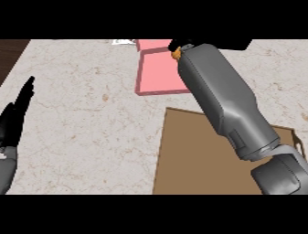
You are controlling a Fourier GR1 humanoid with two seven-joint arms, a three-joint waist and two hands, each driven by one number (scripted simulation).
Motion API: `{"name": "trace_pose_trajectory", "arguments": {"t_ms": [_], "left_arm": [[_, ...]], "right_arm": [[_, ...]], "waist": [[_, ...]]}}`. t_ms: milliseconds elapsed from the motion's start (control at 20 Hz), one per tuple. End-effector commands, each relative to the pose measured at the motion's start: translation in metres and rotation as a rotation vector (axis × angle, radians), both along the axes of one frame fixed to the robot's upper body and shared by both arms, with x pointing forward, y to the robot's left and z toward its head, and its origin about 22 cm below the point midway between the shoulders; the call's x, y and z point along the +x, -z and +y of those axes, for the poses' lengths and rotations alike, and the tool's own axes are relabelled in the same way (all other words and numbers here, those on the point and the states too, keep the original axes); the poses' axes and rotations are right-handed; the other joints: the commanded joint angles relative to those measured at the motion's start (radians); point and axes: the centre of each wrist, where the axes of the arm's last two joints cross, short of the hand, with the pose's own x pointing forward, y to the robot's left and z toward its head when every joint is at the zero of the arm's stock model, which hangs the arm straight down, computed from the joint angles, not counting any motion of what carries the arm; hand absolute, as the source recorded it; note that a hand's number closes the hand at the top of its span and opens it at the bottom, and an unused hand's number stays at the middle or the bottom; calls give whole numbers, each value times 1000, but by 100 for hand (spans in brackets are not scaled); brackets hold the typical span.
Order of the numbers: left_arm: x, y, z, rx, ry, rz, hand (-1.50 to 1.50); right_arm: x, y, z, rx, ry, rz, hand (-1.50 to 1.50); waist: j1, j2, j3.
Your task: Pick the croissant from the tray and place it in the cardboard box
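Left hand: the left hand (9, 122) is seen at the view's left edge, fingers straight and pointing up, held open and at rest above the counter (88, 119); nothing is held by it.
Tray: the tray is laid out as a flat brown surface under the right forearm (227, 98), well to the right of the left hand and nearer than the right hand.
Right forearm: the grey forearm is stretched from the lower right up across the tray toward the box.
Cardboard box: the pink cardboard box is found beyond the tray, its right part covered by the forearm; it lies just below and left of the right hand.
Right hand: only a small black part of the right hand (183, 45) is shown at the top, past the forearm's end; whether its fingers are spread or curled cannot be told.
Croissant: a small orange-brown bit of the croissant (176, 54) is seen right at the hand's lower left edge, over the box's far side. Its shape, long axis and heading cannot be told, since most of it is hidden.
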Motion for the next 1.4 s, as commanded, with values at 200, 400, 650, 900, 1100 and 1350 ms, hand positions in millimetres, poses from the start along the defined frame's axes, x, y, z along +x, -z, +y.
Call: {"name": "trace_pose_trajectory", "arguments": {"t_ms": [200,400,650,900,1100,1350], "left_arm": [[5,2,-5,4,2,-10,0],[2,-4,3,10,-8,15,0],[3,-5,5,-5,-5,1,0],[-11,12,12,-18,-55,43,0],[-14,6,27,5,-83,43,0],[-31,1,46,18,-135,44,0]], "right_arm": [[4,8,2,111,6,-101,-150],[3,7,4,88,-56,-253,-150],[5,-13,8,157,-63,-453,-150],[3,-8,6,206,-94,-560,-150],[1,-15,3,245,-107,-585,-150],[-15,-20,0,259,-83,-583,-150]], "waist": [[8,5,0],[1,-5,0],[-15,-9,0],[-51,-29,1],[-84,-40,1],[-125,-60,1]]}}
